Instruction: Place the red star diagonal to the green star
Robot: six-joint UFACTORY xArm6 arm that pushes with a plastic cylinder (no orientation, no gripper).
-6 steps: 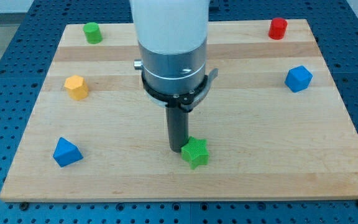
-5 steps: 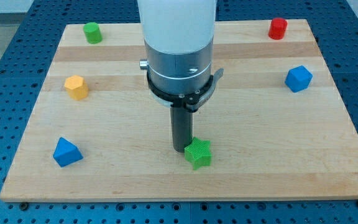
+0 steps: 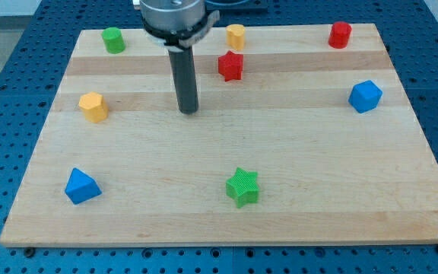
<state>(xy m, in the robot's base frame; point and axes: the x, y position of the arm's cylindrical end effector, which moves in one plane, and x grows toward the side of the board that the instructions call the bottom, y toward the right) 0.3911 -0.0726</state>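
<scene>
You have the red star (image 3: 231, 66) lying flat near the board's top edge, well apart from the green star (image 3: 242, 186). The green star sits flat near the bottom edge, almost straight below the red one.

wooden board (image 3: 280, 152), red star (image 3: 231, 66), green star (image 3: 242, 186), six other blocks
</scene>
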